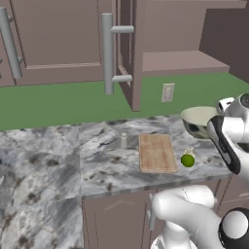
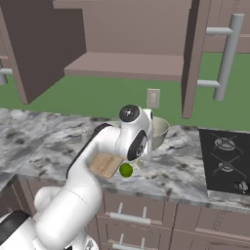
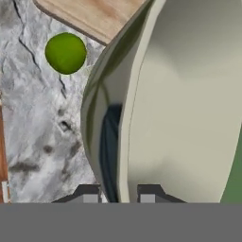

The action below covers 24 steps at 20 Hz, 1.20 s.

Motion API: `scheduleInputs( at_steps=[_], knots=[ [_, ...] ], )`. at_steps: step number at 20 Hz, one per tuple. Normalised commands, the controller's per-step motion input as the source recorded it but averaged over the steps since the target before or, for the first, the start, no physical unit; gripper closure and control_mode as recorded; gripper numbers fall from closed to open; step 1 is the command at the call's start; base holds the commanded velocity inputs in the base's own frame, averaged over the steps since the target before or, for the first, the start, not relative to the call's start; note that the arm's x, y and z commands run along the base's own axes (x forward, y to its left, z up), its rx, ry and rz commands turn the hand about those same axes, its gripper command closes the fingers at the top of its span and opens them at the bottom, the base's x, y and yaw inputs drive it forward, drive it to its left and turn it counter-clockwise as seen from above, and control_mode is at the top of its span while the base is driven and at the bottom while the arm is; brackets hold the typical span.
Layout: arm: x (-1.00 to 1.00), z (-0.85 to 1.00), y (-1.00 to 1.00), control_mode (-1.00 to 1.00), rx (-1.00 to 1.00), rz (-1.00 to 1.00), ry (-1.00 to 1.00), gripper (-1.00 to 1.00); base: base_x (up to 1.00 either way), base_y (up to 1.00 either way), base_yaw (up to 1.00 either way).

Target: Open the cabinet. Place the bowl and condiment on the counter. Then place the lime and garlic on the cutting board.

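Overhead, the cabinet [image 1: 146, 44] stands open, both doors swung out with their long grey bar handles showing, and its shelf is bare in both base views. Below it the marble table [image 1: 44, 160] runs across the scene, with a black stovetop [image 2: 227, 158] set into it at the right end in the right base view. The white arm [image 2: 93, 166] bends over the table's front edge and reaches toward the bowl [image 1: 198, 120], which sits near the back of the table, just right of the cutting board [image 1: 156, 152]. In the hand view the bowl's rim and wall run straight down between the two finger tips, one tip on the dark outer side and one on the pale inner side; the jaws [image 3: 118, 194] straddle the wall, and they look closed onto it, grasping the bowl. The lime [image 1: 187, 160] lies on the marble just beside the board's right edge, not on it. The garlic [image 1: 188, 151] shows as a pale bulb right behind the lime, touching or nearly so. The condiment [image 1: 123, 140] stands upright on the table just left of the board.
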Motion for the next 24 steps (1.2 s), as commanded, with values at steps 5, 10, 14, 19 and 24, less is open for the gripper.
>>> scheduleInputs(
  at_steps=[5,10,14,19,24],
  knots=[
    [0.69,-0.38,-0.23,-1.0,-0.08,0.01,0.0,1.0,0.0,0.0,0.0],
    [0.64,-0.41,-0.07,-1.0,-0.09,0.0,0.0,1.0,0.0,0.0,0.0],
    [0.52,-0.44,-0.06,-1.0,-0.05,0.0,0.0,1.0,0.0,0.0,0.0],
    [0.5,-0.27,-0.17,-1.0,0.0,0.0,0.02,1.0,0.0,0.0,0.0],
    [0.54,-0.05,-0.26,-1.0,0.0,0.0,0.05,1.0,0.0,0.0,0.0]
  ],
)
